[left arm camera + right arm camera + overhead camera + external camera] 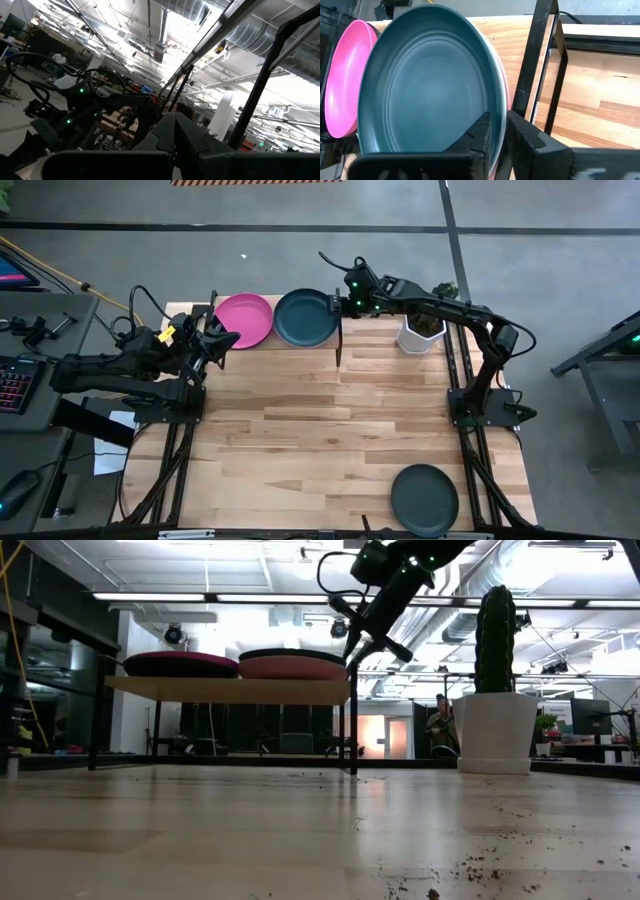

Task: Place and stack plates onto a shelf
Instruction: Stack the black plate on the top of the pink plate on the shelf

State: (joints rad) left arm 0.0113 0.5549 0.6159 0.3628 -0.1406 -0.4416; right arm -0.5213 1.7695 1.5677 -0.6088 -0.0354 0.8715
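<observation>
The shelf [230, 690] stands at the table's far edge. A magenta plate [243, 320] rests on its left half. On its right half a dark teal plate [305, 318] tops a stack whose light pink plate [292, 668] shows beneath it in the low view. My right gripper [337, 305] is at the teal plate's right rim, shut on it. My left gripper [218, 337] hangs shut just left of the magenta plate, tipped upward and touching nothing. Another dark plate [424, 498] lies on the table near its near right corner. My right gripper pinches the dark teal plate's right rim [496, 107], with one finger [477, 135] over the inside of the plate and the other [522, 137] outside it. The fingers slant down from the table's right. The plate lies flat on the stack on the shelf.
A white pot with a cactus [420, 335] stands right of the shelf, under my right arm. The shelf's black frame post [540, 55] is close beside my right fingers. Bare wooden tabletop [330, 430] spreads from the shelf to the near edge.
</observation>
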